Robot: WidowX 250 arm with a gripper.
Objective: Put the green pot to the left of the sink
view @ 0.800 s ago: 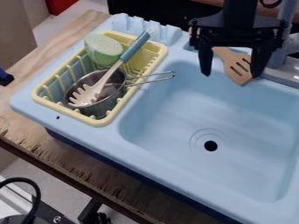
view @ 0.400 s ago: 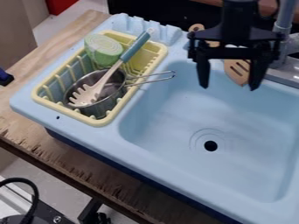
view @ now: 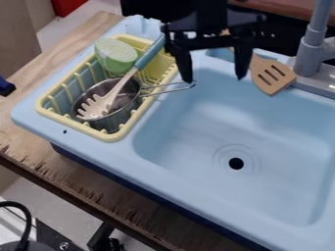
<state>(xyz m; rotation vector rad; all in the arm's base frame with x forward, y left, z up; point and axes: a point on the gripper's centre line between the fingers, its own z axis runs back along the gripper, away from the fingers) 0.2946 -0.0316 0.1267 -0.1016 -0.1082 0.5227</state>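
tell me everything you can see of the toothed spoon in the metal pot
The toothed spoon has a beige head and shaft and a blue handle, seemingly plastic. It leans at a slant, prongs in the metal pot, handle rising across the yellow rack, its top end hidden behind the gripper. Whether it touches the green thing beside it is unclear.

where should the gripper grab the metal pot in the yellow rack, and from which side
Probably the wire handle, from above on the sink side: it juts out over the rack, which surrounds the pot, and a pasta fork crosses its mouth.
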